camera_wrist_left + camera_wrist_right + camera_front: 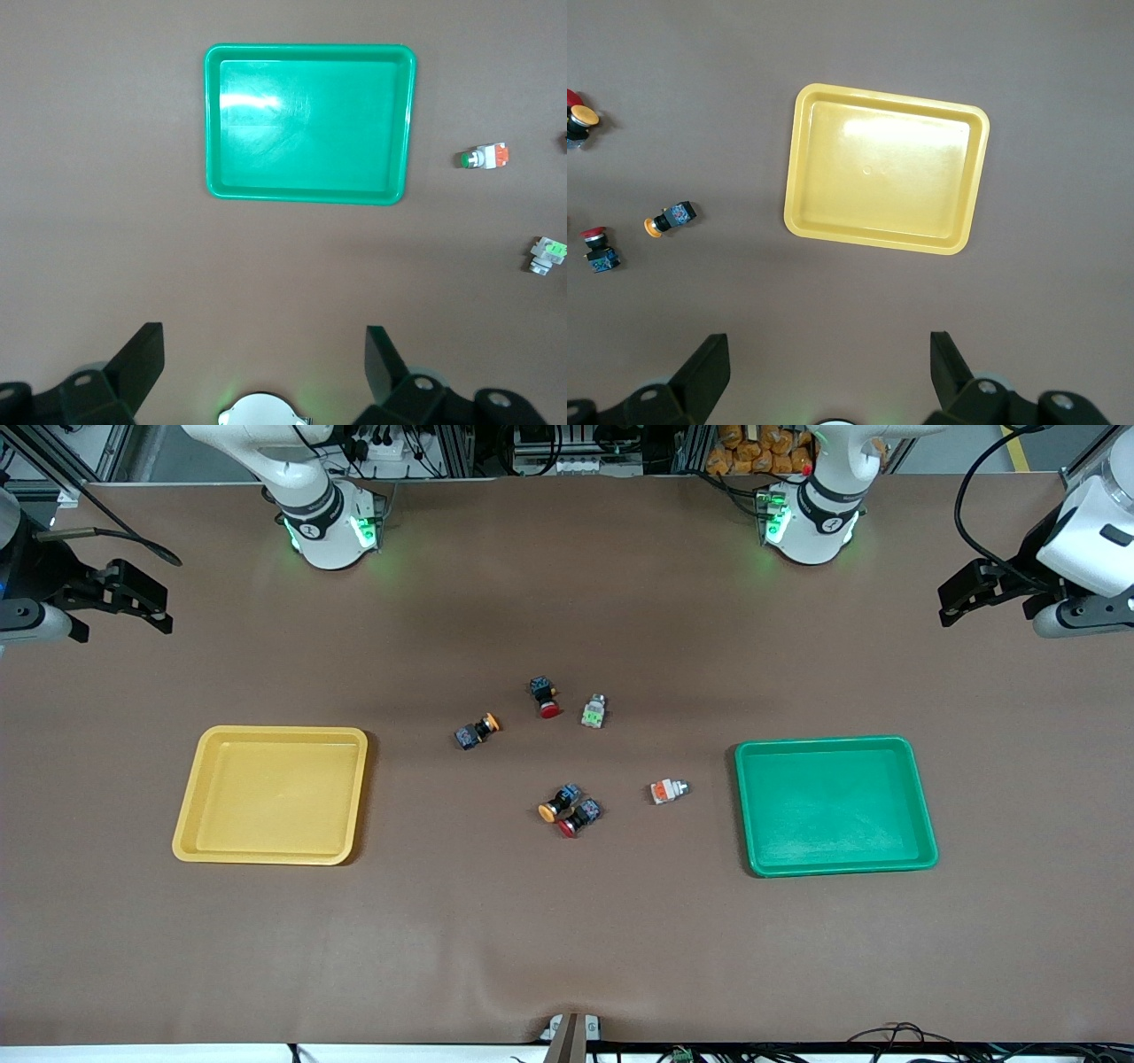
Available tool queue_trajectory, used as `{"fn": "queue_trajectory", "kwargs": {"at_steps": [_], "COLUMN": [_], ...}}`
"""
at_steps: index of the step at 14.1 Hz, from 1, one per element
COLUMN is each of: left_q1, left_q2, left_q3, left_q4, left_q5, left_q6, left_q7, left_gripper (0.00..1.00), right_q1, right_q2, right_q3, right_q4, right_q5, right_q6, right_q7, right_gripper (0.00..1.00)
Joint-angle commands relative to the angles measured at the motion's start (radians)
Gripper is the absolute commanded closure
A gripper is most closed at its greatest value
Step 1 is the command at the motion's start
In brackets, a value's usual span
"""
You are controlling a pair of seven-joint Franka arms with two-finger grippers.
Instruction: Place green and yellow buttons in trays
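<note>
Over at the right arm's end of the table, the right gripper point(133, 598) hangs high above the brown table point(567, 948), fingers point(709, 367) spread wide apart, nothing between them; this arm waits. Next comes the yellow tray point(270, 850), bare inside, lying toward the right arm's end from the cluster of switches.

Take the red-capped switch point(545, 696) at the cluster's top as our landmark. Toward the yellow tray from it and slightly nearer the front camera lies an orange-capped black button point(477, 731), on its side. Just beside the landmark, toward the left arm's end, sits the whitish button with green marks point(593, 712). Well nearer the camera than the landmark, a second orange-capped black button point(558, 803) lies touching another red-capped switch point(578, 817). Toward the green tray from that pair lies the whitish button with the orange mark point(668, 790), by itself.

The green tray point(833, 864) follows, also bare inside. Last, the left gripper point(979, 593) hovers high above the left arm's end of the table, fingers point(142, 363) set well apart, holding nothing, starting to move.
</note>
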Motion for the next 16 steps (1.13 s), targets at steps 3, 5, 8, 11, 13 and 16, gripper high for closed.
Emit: {"fn": "queue_trajectory", "kwargs": {"at_steps": [3, 5, 8, 11, 13, 16], "left_q1": [0.002, -0.002, -0.042, -0.087, -0.107, -0.156], "left_q2": [0.028, 0.067, 0.159, 0.251, 0.281, 0.372], "left_q3": [-0.005, -0.010, -0.025, -0.028, -0.030, -0.057], "left_q4": [0.015, 0.013, 0.010, -0.002, -0.047, -0.070], "left_q5": [-0.007, -0.018, -0.035, -0.036, -0.036, -0.036], "left_q6": [-0.016, 0.003, 0.107, 0.193, 0.270, 0.356], "left_q7": [0.017, 0.018, -0.003, -0.006, -0.011, -0.052], "left_gripper": [0.00, 0.00, 0.00, 0.00, 0.00, 0.00], "right_q1": [-0.013, -0.011, -0.011, -0.011, -0.011, -0.013], "right_q2": [-0.004, -0.004, -0.002, -0.002, -0.002, -0.002], "right_q3": [0.002, 0.002, 0.002, 0.002, 0.002, 0.002], "right_q4": [-0.008, -0.008, -0.008, -0.008, -0.008, -0.008], "right_q5": [0.008, 0.006, 0.008, 0.008, 0.006, 0.008], "right_q6": [0.006, 0.006, 0.004, 0.004, 0.006, 0.004], "right_q7": [0.010, 0.009, 0.010, 0.010, 0.010, 0.009], "right_gripper": [0.00, 0.00, 0.00, 0.00, 0.00, 0.00]}}
